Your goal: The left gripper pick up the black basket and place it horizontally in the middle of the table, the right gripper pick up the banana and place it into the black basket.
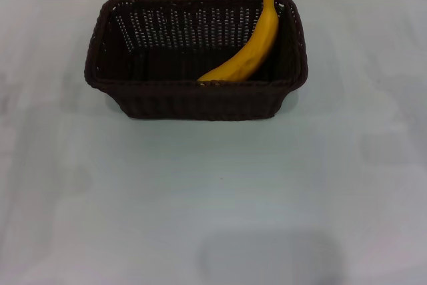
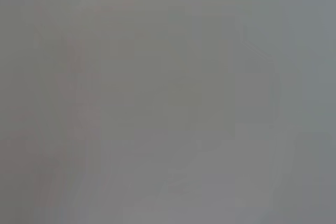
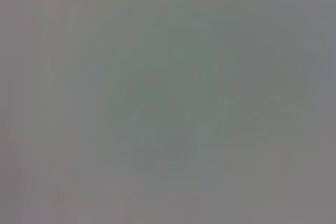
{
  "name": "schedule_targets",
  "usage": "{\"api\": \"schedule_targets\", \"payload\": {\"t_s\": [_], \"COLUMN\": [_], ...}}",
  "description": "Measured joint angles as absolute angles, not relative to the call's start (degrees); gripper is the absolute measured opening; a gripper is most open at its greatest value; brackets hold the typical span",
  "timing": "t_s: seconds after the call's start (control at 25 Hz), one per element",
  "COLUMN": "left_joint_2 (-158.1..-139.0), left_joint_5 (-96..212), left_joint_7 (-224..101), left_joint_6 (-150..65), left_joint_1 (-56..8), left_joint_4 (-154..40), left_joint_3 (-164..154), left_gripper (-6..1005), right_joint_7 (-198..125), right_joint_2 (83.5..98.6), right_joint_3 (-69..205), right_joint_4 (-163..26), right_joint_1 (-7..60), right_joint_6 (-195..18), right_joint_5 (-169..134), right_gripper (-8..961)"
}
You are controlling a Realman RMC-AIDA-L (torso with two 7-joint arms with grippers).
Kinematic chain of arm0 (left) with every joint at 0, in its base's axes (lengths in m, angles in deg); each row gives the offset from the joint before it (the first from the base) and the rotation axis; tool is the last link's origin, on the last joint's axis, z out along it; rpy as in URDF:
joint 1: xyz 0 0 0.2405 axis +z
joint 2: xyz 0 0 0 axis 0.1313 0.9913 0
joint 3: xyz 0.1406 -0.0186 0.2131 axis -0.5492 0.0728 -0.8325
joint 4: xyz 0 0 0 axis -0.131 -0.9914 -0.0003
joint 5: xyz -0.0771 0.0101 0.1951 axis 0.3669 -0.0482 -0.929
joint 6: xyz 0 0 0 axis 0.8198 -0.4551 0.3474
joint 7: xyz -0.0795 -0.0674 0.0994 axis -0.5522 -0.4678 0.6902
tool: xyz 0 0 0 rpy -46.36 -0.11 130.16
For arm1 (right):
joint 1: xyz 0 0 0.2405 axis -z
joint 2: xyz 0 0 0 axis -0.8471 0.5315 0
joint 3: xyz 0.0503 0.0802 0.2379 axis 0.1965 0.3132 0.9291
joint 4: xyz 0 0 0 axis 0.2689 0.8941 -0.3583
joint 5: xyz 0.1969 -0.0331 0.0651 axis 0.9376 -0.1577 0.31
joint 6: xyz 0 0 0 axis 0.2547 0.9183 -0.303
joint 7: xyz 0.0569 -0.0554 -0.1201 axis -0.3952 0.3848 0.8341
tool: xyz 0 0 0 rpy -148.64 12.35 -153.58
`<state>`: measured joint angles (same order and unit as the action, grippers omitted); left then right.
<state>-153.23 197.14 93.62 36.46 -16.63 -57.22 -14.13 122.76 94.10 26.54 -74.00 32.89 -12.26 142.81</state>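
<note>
Plain white desk [image 1: 213, 198], pale wall strip behind. Black basket [image 1: 200, 101] sitting lengthwise toward the far middle, banana [image 1: 248, 48] inside at its right end, tip propped on the far rim. Both wrist views just blank grey. Neither pincer visible anywhere, so can't tell their state.

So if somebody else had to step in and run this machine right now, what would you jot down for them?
Left pincer and right pincer: neither shows in any view; both wrist views show only blank surface.
Black basket: sitting lengthwise across the white table, toward the far middle.
Banana: inside the basket, on its right side, leaning with its top end against the far right rim.
Done: basket looks placed, banana is in it.
Left: apparently nothing; just confirm where both arms are parked.
</note>
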Motion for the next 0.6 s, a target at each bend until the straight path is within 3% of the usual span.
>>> {"api": "schedule_targets", "payload": {"t_s": [0.6], "left_joint_2": [-153.28], "left_joint_5": [201.83], "left_joint_7": [92.83], "left_joint_6": [37.99], "left_joint_1": [-16.27], "left_joint_4": [-52.21], "left_joint_3": [-14.21], "left_gripper": [845], "right_joint_7": [123.11], "right_joint_2": [93.87], "right_joint_3": [26.64], "right_joint_4": [-71.25], "right_joint_1": [34.77], "right_joint_6": [-10.56], "right_joint_5": [142.58], "right_gripper": [853]}}
